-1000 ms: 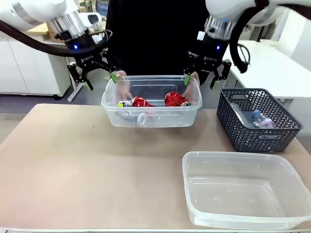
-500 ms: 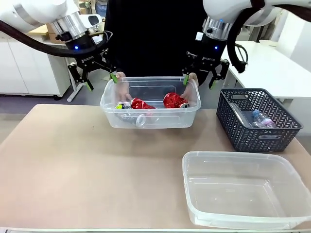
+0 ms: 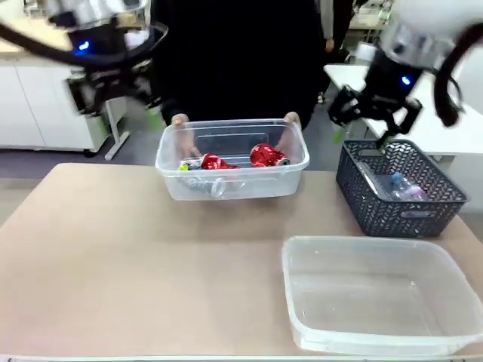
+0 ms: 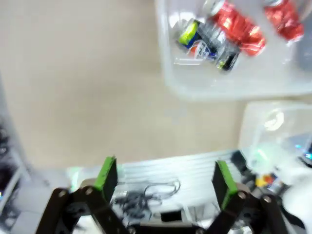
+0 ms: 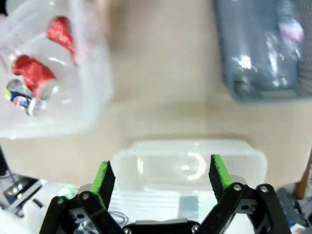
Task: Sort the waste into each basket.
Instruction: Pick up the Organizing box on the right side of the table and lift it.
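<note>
A person's hands (image 3: 179,121) hold a clear basket (image 3: 226,187) at the far middle of the table. In it lie red cans (image 3: 264,155) and a blue-silver can (image 3: 190,164). A second clear basket (image 3: 377,302) stands bare at the near right. My left gripper (image 3: 117,102) hovers blurred up and to the left of the held basket, open. My right gripper (image 3: 366,121) hangs blurred and open beside the dark basket's far left corner. In the left wrist view the open gripper (image 4: 164,175) looks down at the cans (image 4: 239,29). The right wrist view has its open gripper (image 5: 161,174) over the bare basket (image 5: 190,163).
A dark grey lattice basket (image 3: 377,197) at the far right holds a clear bottle (image 3: 404,185). Bare tan tabletop (image 3: 113,256) spreads over the left and near middle. The person stands close behind the far edge.
Both arms have swung away from the held basket: the left gripper went left and up, the right gripper went right towards the dark basket. The held basket barely moved.
</note>
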